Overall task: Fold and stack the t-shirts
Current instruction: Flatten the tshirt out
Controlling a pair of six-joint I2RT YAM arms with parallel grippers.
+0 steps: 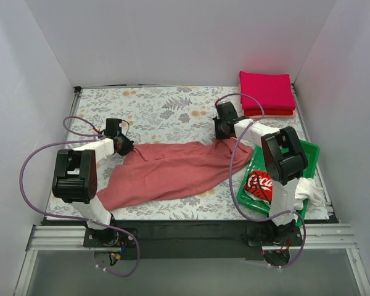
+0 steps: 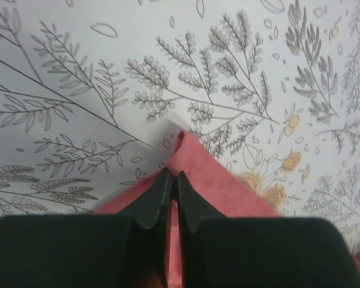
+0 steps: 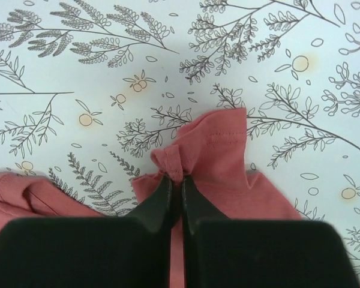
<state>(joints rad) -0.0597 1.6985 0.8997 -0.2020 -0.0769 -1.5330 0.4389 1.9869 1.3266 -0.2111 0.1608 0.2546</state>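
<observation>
Cloth runs long between the two claws: the salmon t-shirt [image 1: 172, 169] lies on the worktop [image 1: 160, 111], left of the green tray [image 1: 309, 150]. The right claw [image 3: 175, 179] is squeezed tight on its end nearest the tray; the left claw [image 2: 172, 175] is squeezed tight on its end farthest away.

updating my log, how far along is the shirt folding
Done: a stack of folded magenta and red shirts sits at the far right corner. In hand: the left hand and right hand each pinch an edge of the salmon-red shirt, which lies spread and unfolded. Left: that fold, plus the crumpled Coca-Cola shirt in the green tray.
</observation>
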